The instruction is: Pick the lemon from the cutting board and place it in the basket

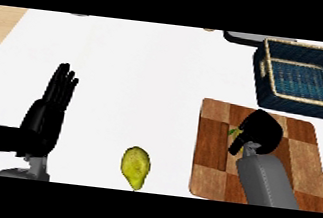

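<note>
Lemon (233,132) mostly hidden under right hand (261,130), on cutting board (212,152).

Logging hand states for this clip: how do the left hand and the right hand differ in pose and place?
The left hand is open with fingers straight up, resting over the white counter; the right hand is curled down over the cutting board. The left hand holds nothing, while a sliver of yellow-green shows under the right hand. Both are black on grey forearms.

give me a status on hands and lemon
Left hand open, resting. Right hand curled over lemon on cutting board. Basket beyond; nothing between.
</note>
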Tool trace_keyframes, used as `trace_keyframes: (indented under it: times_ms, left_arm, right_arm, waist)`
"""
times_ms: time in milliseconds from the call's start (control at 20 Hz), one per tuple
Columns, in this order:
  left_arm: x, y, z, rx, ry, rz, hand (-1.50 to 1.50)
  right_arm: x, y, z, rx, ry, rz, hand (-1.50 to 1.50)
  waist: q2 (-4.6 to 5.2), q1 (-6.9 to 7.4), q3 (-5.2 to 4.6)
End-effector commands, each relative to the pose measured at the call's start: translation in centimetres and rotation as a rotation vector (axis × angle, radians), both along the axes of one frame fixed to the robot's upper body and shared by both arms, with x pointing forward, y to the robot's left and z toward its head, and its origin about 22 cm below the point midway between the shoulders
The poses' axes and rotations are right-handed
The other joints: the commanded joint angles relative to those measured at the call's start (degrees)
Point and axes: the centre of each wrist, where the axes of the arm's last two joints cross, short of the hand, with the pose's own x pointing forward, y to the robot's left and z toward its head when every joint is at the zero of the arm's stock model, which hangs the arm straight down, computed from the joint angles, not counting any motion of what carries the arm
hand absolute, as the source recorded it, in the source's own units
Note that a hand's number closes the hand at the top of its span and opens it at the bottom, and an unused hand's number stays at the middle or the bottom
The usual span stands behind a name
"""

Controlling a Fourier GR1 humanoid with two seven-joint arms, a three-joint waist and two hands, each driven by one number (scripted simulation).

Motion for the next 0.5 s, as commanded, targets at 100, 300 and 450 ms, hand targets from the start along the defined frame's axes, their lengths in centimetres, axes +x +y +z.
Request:
trace_keyframes:
  times_ms: [100, 300, 450]
  left_arm:
    - [0.4, -0.4, 0.0, 0.007, -0.008, -0.044, 0.00]
    - [0.1, 0.1, 0.7, 0.000, -0.009, -0.013, 0.00]
    - [-0.2, 0.7, -0.7, 0.012, 0.000, 0.011, 0.00]
  right_arm:
    - [-1.2, 6.6, -0.7, 0.054, 0.018, 0.647, 1.50]
    - [-0.5, 6.0, -0.5, 0.040, -0.121, 0.793, 1.50]
    - [-1.6, 6.6, 0.6, 0.119, -0.248, 0.828, 1.50]
  waist:
    - [1.29, 3.20, 0.84]
    - [0.80, 1.35, 0.81]
    - [0.50, -0.26, 0.72]
